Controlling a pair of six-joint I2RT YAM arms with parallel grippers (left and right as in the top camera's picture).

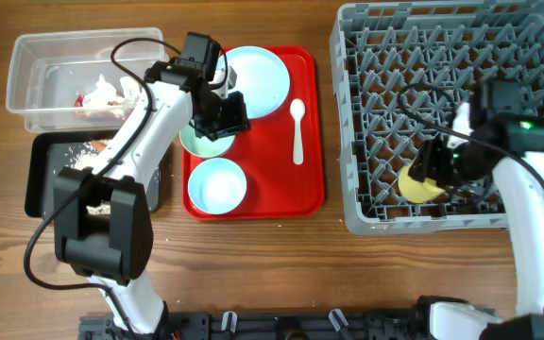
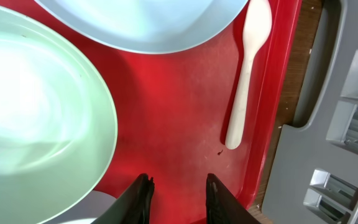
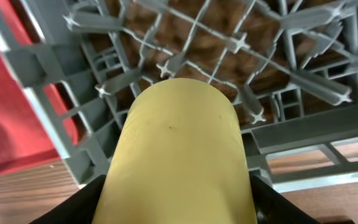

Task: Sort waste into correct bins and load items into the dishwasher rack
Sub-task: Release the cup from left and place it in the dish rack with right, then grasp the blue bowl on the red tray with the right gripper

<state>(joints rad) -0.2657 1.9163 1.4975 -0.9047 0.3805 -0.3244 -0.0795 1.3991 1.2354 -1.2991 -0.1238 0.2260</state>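
Note:
My left gripper (image 1: pixel 221 115) (image 2: pixel 178 186) hovers low over the red tray (image 1: pixel 302 189) (image 2: pixel 179 137), open, with only bare tray between its fingers. The mint bowl (image 1: pixel 199 144) (image 2: pixel 36 112) lies just to its left, and the pale blue plate (image 1: pixel 255 80) (image 2: pixel 148 25) is beyond it. A white spoon (image 1: pixel 297 127) (image 2: pixel 247 74) lies to the right. A blue bowl (image 1: pixel 217 184) sits at the tray's front. My right gripper (image 1: pixel 434 170) (image 3: pixel 179 208) is shut on the yellow cup (image 1: pixel 419 185) (image 3: pixel 179 149), tilted over the front-left part of the grey dishwasher rack (image 1: pixel 451 57) (image 3: pixel 229 50).
A clear tub (image 1: pixel 36 66) at the back left holds a red-and-white wrapper and tissue (image 1: pixel 102 94). In front of it, the black bin (image 1: pixel 41 179) holds white grains (image 1: pixel 93 148). The left arm reaches across both bins. The rack wall (image 2: pixel 353 124) stands close to the tray's right edge.

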